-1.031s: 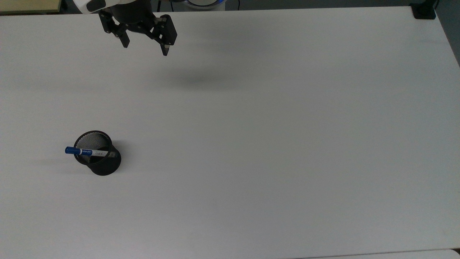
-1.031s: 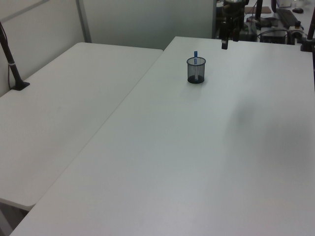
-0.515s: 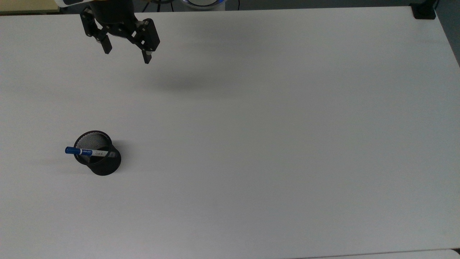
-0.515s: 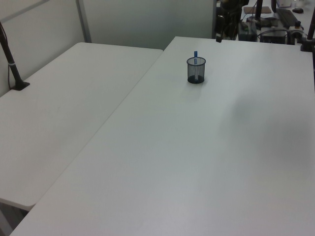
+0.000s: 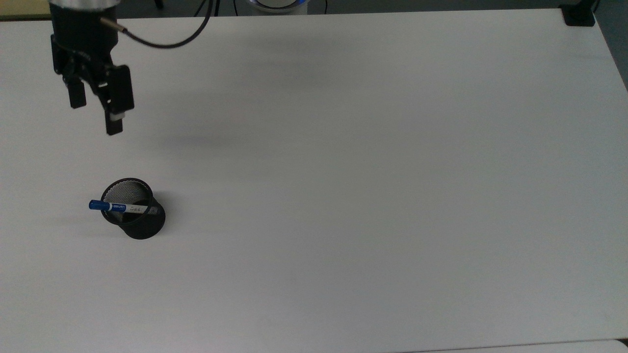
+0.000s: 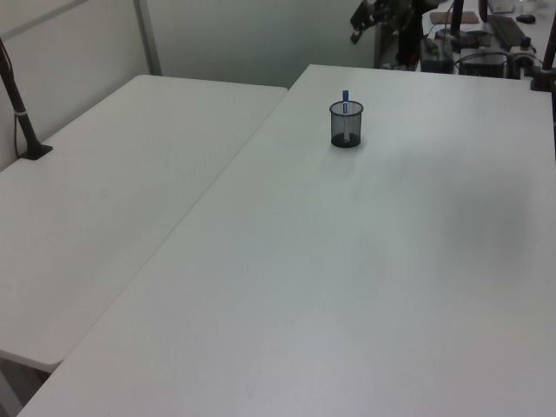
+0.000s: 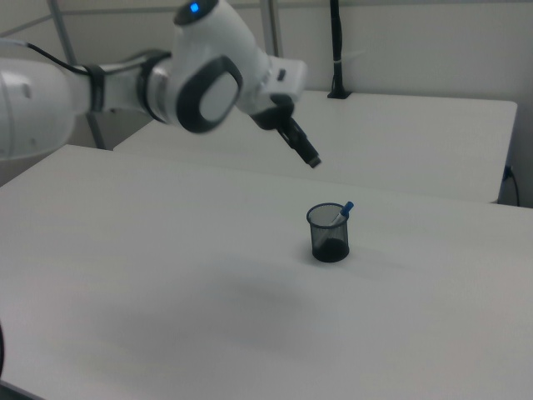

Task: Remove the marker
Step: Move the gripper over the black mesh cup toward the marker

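Observation:
The marker, white-barrelled with a blue cap, leans in a black mesh cup on the white table. Its blue cap sticks out over the rim toward the top view's left. In the left view the marker pokes up from the cup; in the right view the marker rests against the right side of the cup's rim. My gripper hangs open and empty above the table, well apart from the cup, toward the top view's upper left. The same gripper is up and left of the cup in the right view.
A black cable loops off the arm. A black mount sits at the table's far right corner. A second white table adjoins in the left view, with a black clamped post. Equipment stands behind the table.
My gripper has swung toward the top view's left and lower in that view, closer to the cup, and has turned. Marker and cup have not moved.

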